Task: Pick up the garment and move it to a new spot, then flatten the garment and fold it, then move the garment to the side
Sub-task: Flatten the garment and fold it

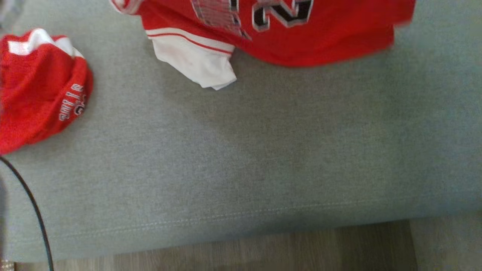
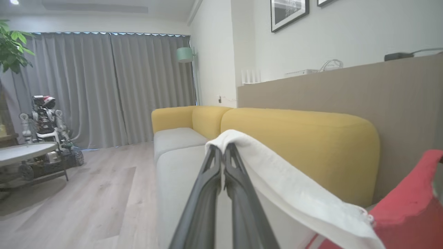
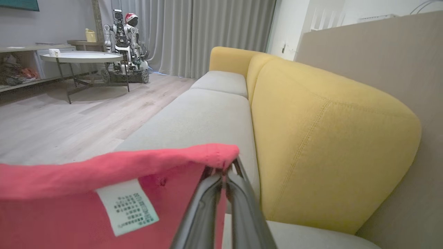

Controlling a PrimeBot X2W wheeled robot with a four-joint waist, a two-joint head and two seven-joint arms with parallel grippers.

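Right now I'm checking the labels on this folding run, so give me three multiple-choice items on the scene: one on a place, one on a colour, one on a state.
1. Where does the crumpled red cloth lie in the head view?
A. at the left on the grey seat
B. on the floor
C. on a table

2. What colour is the part of the garment pinched by the left gripper?
A. white
B. red
C. grey

3. How is the right gripper?
A. open
B. shut on nothing
C. shut on the garment's red edge

Answers:
1 A, it rests on the cushion by the view's left edge.
2 A, the white sleeve drapes over its closed fingers.
3 C, its fingers meet under the red hem beside the care label.
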